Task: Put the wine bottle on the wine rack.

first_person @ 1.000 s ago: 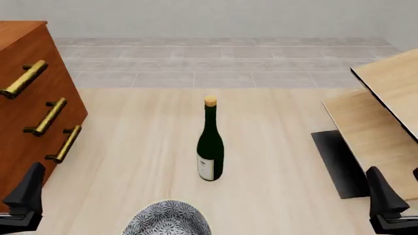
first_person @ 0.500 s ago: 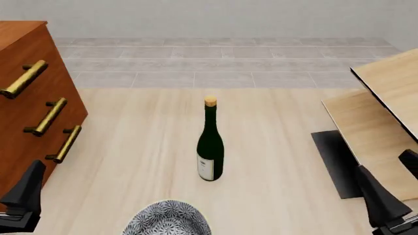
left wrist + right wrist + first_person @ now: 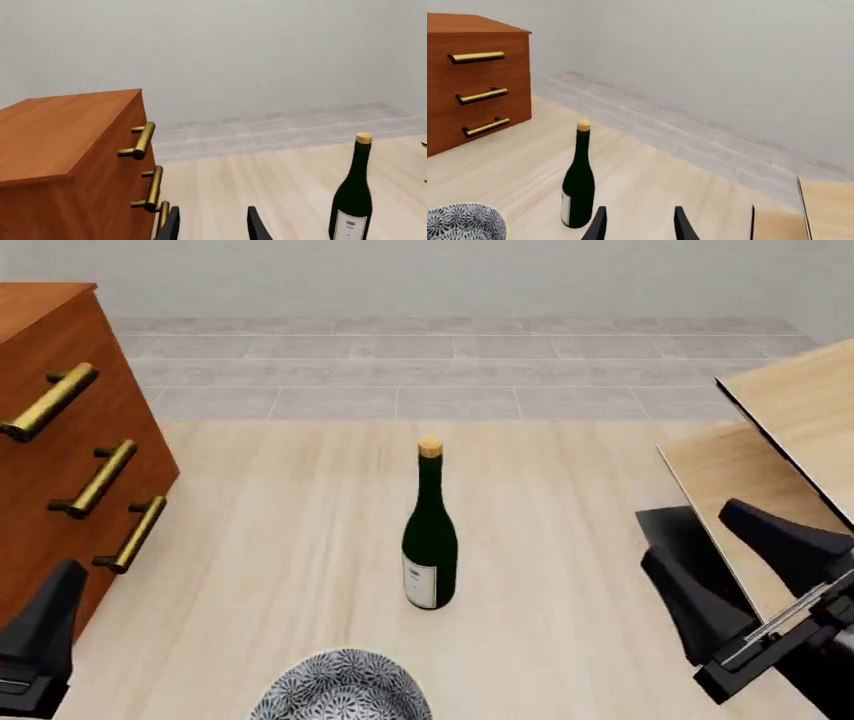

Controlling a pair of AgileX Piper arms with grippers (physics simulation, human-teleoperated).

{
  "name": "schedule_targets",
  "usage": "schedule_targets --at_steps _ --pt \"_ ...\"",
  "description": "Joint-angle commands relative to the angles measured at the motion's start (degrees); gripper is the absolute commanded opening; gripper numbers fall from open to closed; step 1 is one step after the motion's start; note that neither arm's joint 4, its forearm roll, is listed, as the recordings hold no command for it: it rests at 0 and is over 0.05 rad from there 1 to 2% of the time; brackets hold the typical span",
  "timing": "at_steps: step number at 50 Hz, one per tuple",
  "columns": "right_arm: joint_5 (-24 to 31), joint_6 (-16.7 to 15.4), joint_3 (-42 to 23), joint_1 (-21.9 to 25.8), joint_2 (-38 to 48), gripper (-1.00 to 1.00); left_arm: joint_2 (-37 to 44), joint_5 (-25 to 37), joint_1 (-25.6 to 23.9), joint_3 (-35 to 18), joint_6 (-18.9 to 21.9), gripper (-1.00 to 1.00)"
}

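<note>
Front view: the wine bottle (image 3: 430, 540) is standing upright near the middle of the worktop (image 3: 280, 570), touched by neither arm. Well apart on its right, the wine rack (image 3: 787, 470) is showing slanted pale panels over a black base plate. The right gripper (image 3: 727, 565) is hovering in front of the rack, jaws spread and pinching nothing. The left gripper (image 3: 212, 225) is sitting low beside the reddish-brown cabinet (image 3: 67, 470), jaws spread likewise. A patterned bowl (image 3: 340, 687) is lying nearest the camera.
</note>
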Motion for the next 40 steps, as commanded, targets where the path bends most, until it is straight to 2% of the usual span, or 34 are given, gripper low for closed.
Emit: schedule_targets --at_steps 1,14,18,22,23,40 --pt "-13.0 0.2 -2.4 6.5 16.9 1.0 0.0 1.6 -1.6 -2.6 1.1 1.0" --pt "-17.4 -0.2 -7.8 10.1 27.1 1.0 0.0 3.0 -2.3 -5.1 1.7 1.0" --pt "-19.8 0.4 -10.5 12.0 32.6 1.0 0.0 4.9 -2.8 -7.4 2.5 1.0" --pt "-21.2 0.8 -11.5 12.9 35.4 1.0 0.0 5.1 -3.0 -7.6 2.4 1.0" --pt "-22.6 1.7 -13.8 13.8 39.4 1.0 0.0 5.1 -3.5 -7.8 2.6 1.0" --pt "-26.8 2.9 -20.1 15.4 51.2 1.0 0.0 4.5 -3.6 -7.3 2.4 1.0"
